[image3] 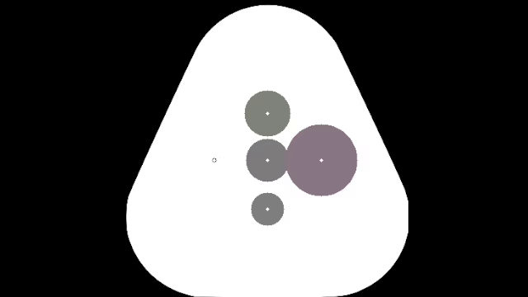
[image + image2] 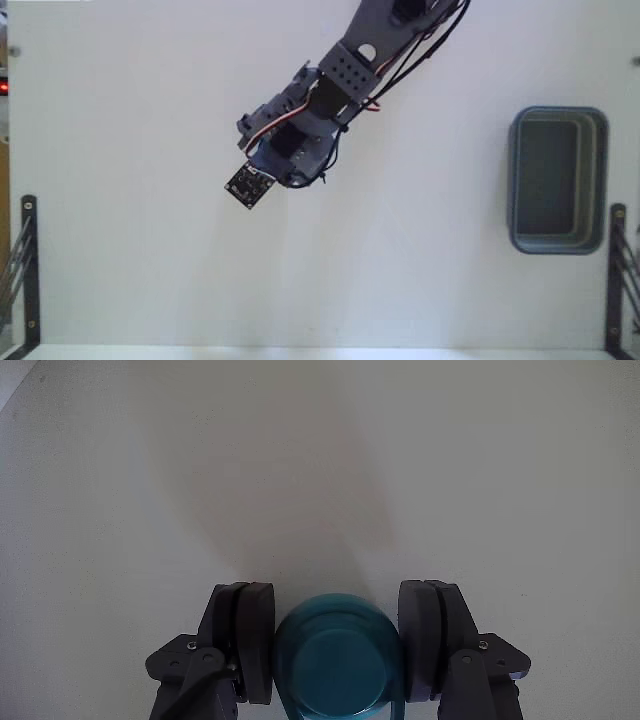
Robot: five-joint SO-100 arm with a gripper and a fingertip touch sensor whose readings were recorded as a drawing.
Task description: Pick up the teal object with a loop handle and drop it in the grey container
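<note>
Teal fills the gap between the two dark fingers (image 2: 250, 645) in the wrist view: the teal object with a loop handle (image 2: 335, 660) sits squarely between them, its round body touching the pad on either side, so the gripper (image 2: 338, 645) is closed on it and holding it. A thin teal strand, seemingly part of its loop, runs down beside the right-hand finger at the bottom edge. Behind the disc lies only the pale table (image 2: 320, 450), with a soft shadow spread across it above the fingers.

From the fixed view the gripper (image 2: 290, 168) hangs over the middle of the white table (image 2: 120, 260), pointing down, the arm (image 2: 370, 50) reaching in from the top edge. The disc itself is mostly hidden there by the gripper body; only a hint of blue shows. A small black board juts out at the lower left of the wrist. The grey container (image 2: 557, 180) stands well apart at the right side of that view, apparently with nothing inside.
</note>
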